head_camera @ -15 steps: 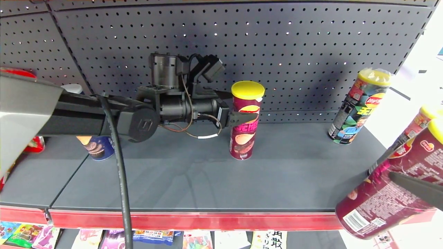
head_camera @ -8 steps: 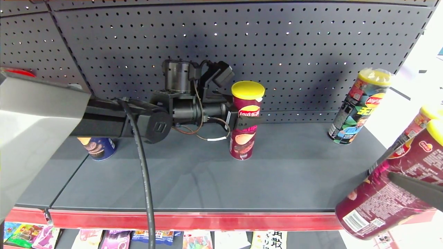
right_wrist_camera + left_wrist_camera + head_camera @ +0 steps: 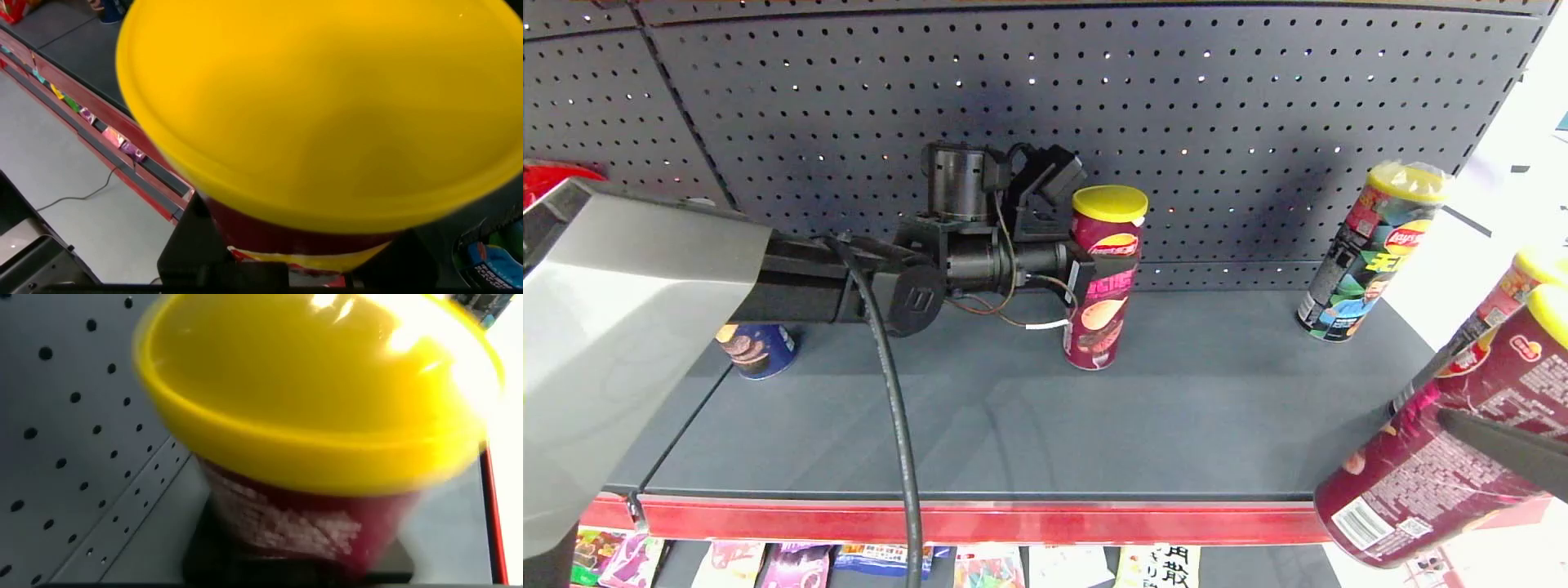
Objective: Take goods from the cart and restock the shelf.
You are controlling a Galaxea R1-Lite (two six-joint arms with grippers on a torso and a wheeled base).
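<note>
We count four yellow-lidded crisp tubes: two maroon, the centre maroon tube and the near maroon tube; one dark tube; one partly hidden tube. One blue tub. Snack packets below: number unclear to us.

On the maroon can at right, a barcode; on a packet below the shelf, bold characters

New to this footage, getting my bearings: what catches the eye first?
The left claw grips an upright yellow-lidded maroon can at mid-shelf, near the pegboard. At lower right, the right claw holds a second maroon can, tilted, off the shelf's front edge. A black-and-green can stands at the shelf's right end.
</note>
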